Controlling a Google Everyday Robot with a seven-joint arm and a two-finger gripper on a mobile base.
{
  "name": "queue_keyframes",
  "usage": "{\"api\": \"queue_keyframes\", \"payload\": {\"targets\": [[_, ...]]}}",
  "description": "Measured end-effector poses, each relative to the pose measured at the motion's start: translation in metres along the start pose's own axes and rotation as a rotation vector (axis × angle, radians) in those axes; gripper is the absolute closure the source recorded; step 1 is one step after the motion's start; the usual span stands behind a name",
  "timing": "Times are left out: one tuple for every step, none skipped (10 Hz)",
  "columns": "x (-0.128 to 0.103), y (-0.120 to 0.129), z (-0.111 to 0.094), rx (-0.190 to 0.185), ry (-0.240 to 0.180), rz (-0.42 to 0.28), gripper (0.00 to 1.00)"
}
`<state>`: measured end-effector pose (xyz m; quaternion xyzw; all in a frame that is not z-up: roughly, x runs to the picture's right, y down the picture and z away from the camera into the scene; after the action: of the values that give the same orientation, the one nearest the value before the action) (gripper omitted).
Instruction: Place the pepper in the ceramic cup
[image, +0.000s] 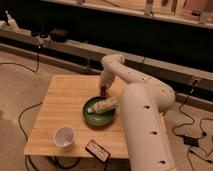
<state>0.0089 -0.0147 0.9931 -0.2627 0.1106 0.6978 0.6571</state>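
My gripper (104, 90) hangs from the white arm, pointing down just behind the far rim of the dark green bowl (90, 118). A small dark-red shape, the pepper (103, 92), shows right at the gripper's tip. I cannot tell whether it is held or lies on the table. The ceramic cup (64, 136), small, round and white, stands upright near the table's front left corner, well apart from the gripper.
A pale cream bottle-like object (102, 106) lies in the green bowl. A flat dark device (96, 150) lies at the front edge of the wooden table (62, 102). The arm's thick white body (147, 130) covers the table's right side. Cables run on the floor.
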Motion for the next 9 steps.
{"api": "queue_keyframes", "payload": {"targets": [[-0.006,0.009,-0.015,-0.026,-0.024,-0.012,1.0],[-0.015,0.019,-0.034,-0.049,-0.054,-0.031,1.0],[-0.021,0.029,-0.051,-0.069,-0.082,-0.055,1.0],[-0.026,0.045,-0.075,-0.102,-0.116,-0.092,1.0],[-0.027,0.069,-0.1,-0.145,-0.145,-0.146,1.0],[-0.019,0.1,-0.125,-0.203,-0.165,-0.218,1.0],[-0.01,0.119,-0.136,-0.234,-0.168,-0.265,1.0],[0.011,0.142,-0.146,-0.276,-0.158,-0.329,1.0],[0.034,0.163,-0.155,-0.325,-0.139,-0.391,1.0]]}}
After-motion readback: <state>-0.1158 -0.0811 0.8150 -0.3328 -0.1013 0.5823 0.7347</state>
